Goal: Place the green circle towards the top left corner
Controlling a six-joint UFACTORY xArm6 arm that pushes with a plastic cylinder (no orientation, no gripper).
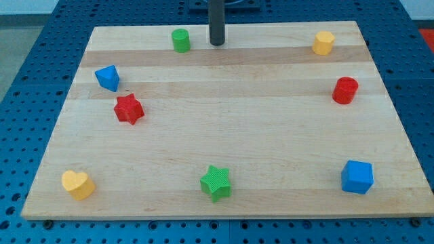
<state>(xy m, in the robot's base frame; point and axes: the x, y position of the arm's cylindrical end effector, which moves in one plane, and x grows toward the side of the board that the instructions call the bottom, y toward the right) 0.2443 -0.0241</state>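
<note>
Green star lies lowest; green circle stands upright beside my tip; no claw shows.

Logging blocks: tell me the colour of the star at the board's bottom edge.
Green: the star shows plainly in the camera view, at the view's bottom centre.

No legible text, labels, brand marks, numbers or signs appear in the camera view. The wooden board shows only plain grain. The coloured blocks carry no visible markings, though at this resolution fine print on their faces could possibly go unresolved. The blue perforated surface around the board is likewise unmarked.
</note>
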